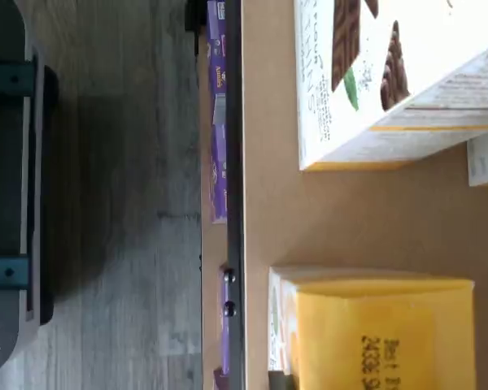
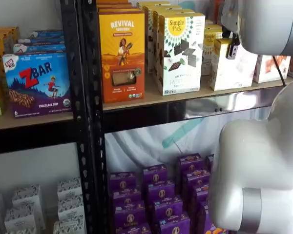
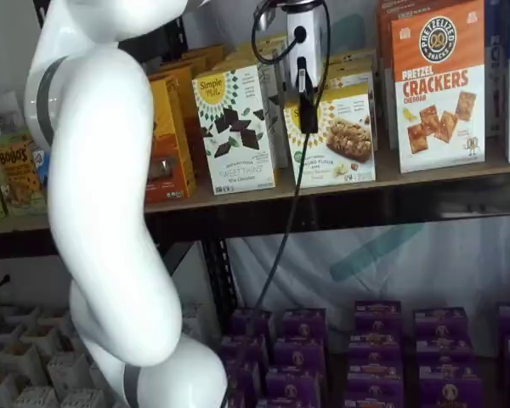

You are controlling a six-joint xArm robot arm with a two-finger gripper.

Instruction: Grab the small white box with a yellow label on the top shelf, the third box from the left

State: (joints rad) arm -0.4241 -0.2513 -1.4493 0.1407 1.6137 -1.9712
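Observation:
The small white box with the round yellow logo stands on the top shelf, between a taller white carton picturing chocolate squares and an orange-and-white cracker carton. It also shows in a shelf view. In the wrist view its yellow top is close under the camera, beside the chocolate carton. My gripper hangs just in front of the small box's upper left part. Only one black finger shows, side-on, so open or shut cannot be told. It also shows in a shelf view.
An orange carton stands left of the chocolate carton. The black beam edges the tan board. Purple boxes fill the level below. My white arm stands left in front of the shelves.

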